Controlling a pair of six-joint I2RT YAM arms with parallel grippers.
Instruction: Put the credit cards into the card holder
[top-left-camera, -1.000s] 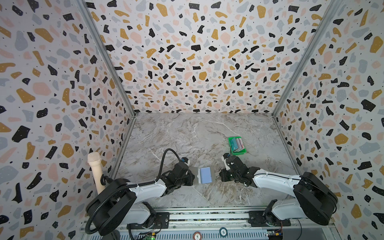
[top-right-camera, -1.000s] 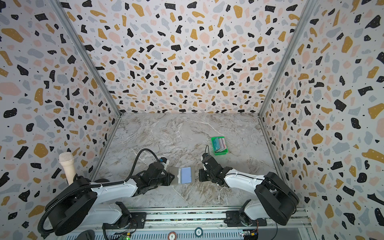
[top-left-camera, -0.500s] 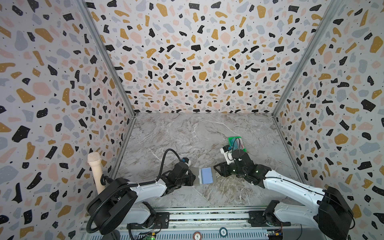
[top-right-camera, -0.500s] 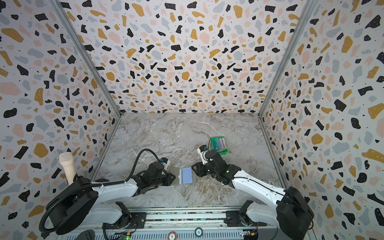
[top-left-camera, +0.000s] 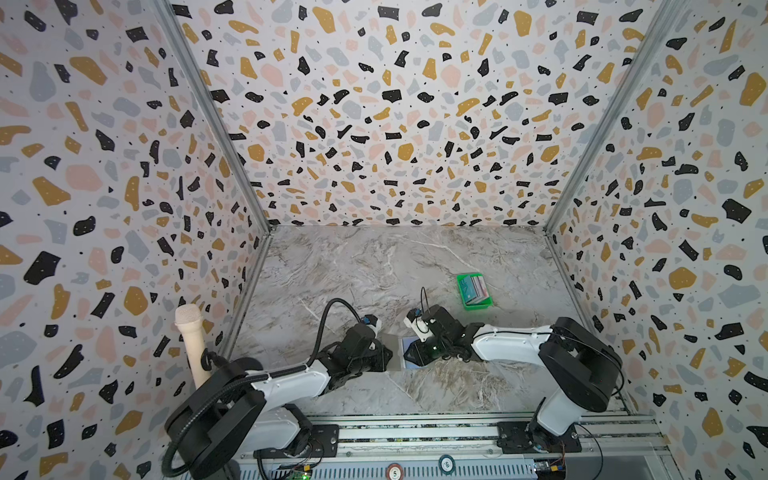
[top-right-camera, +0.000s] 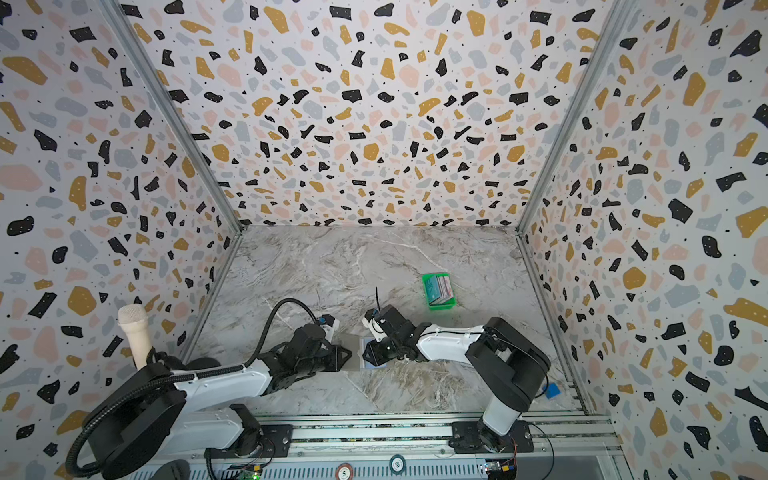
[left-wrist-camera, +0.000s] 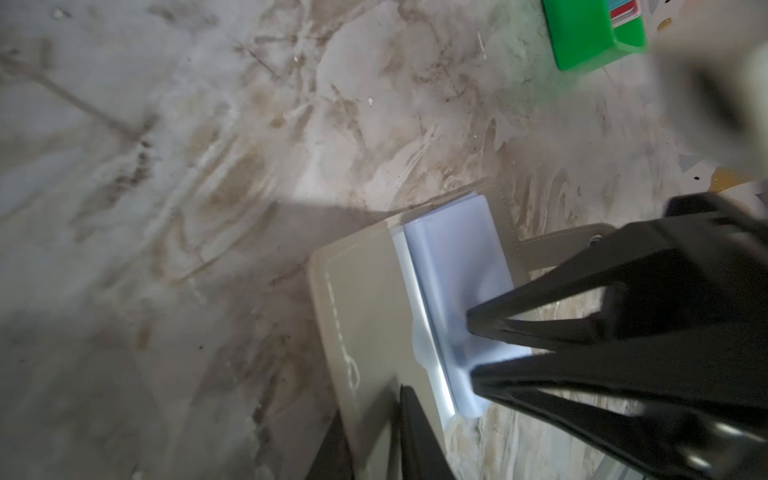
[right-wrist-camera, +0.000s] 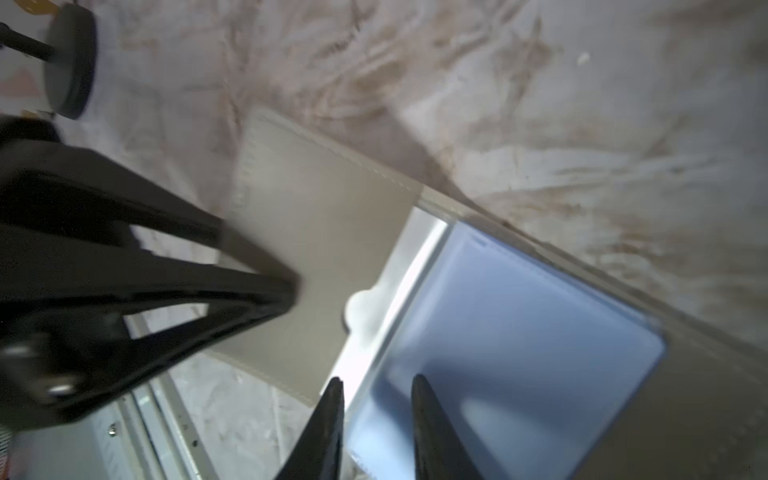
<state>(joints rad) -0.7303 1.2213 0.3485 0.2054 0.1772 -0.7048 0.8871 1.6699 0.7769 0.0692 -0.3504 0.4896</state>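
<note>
Fingers first: right fingers (right-wrist-camera: 428, 424) are a little spread with nothing between them that I can see, tips down over one end of the light blue sleeves (right-wrist-camera: 519, 332). The left fingers (right-wrist-camera: 228, 278) are slightly open at the free taupe flap of the card holder (right-wrist-camera: 324, 216), not yet pinching it. The blue stack of plastic sleeves lies on the holder's other half.

My read: this is still handling the empty holder. How I'd do it: bring the right tips onto the sleeves' outer edge and nudge them flat, along their length rather than across, low force, no lifting. If the sleeves tilt they'll probably catch or bow. Left side should close on the flap first, or the holder may skate on the worktop (top-left-camera: 374, 270) and the flap flop shut.

The credit cards (top-left-camera: 476, 289) stand in the green tray (top-left-camera: 478, 306), well apart toward the back right, so plenty left to do.
</note>
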